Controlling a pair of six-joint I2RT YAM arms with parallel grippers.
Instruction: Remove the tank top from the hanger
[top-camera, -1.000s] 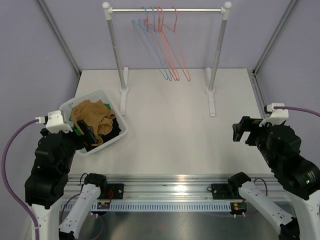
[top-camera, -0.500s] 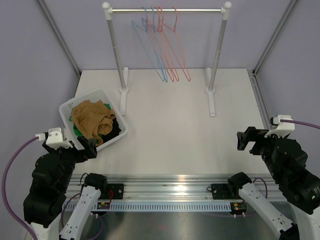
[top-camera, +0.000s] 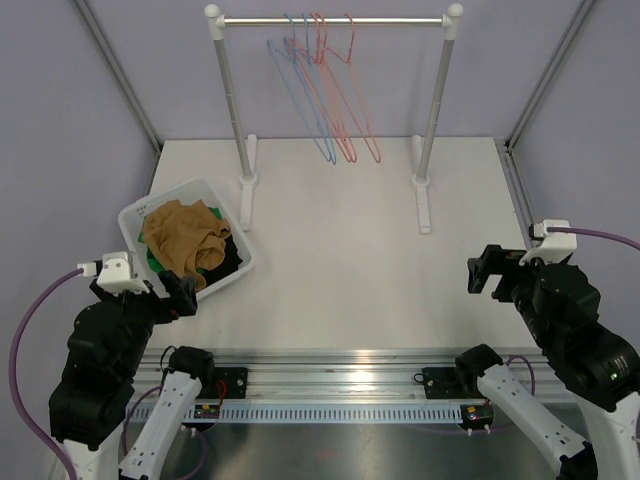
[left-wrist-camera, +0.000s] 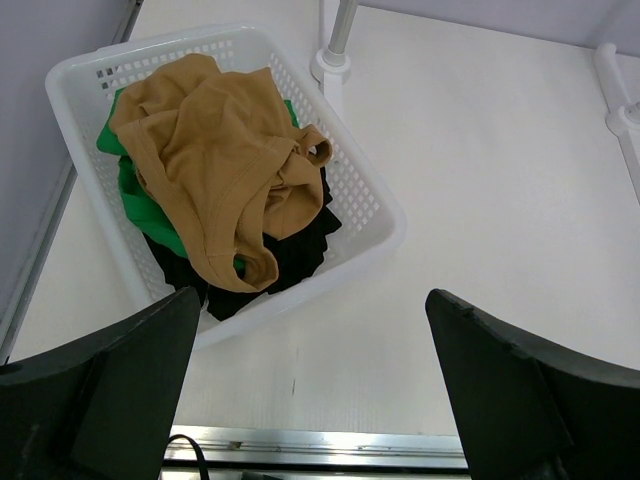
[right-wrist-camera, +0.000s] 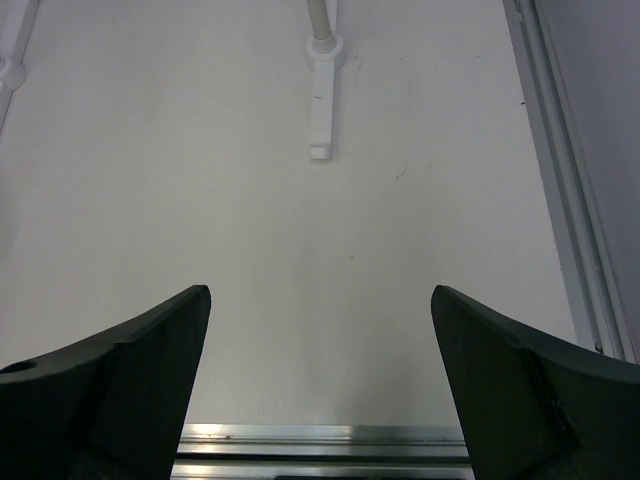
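From above, a white rack (top-camera: 333, 20) with a shiny metal bar stands at the far side of the smooth white table (top-camera: 340, 250). Thin wire hangers (top-camera: 340, 100), blue and red, hang on the bar. A white plastic basket (top-camera: 135, 213) sits on the left. The soft tan tank top (top-camera: 180, 235) lies crumpled in it, well apart from the hangers. The left claw (top-camera: 180, 292) is near the basket's near corner. The right claw (top-camera: 482, 272) is over the table's right side. Both are wide open and hold nothing.

The left wrist view looks down between the spread dark fingers of the left claw (left-wrist-camera: 312, 300). The basket has walls full of little holes. The tan tank top (left-wrist-camera: 215, 165) has ribbed edges and lies on top of a green cloth (left-wrist-camera: 140, 195) and a black cloth (left-wrist-camera: 300, 250).

In the right wrist view, the right claw (right-wrist-camera: 320, 292) is wide open over bare table. A long white rack foot (right-wrist-camera: 320, 105) lies farther off.
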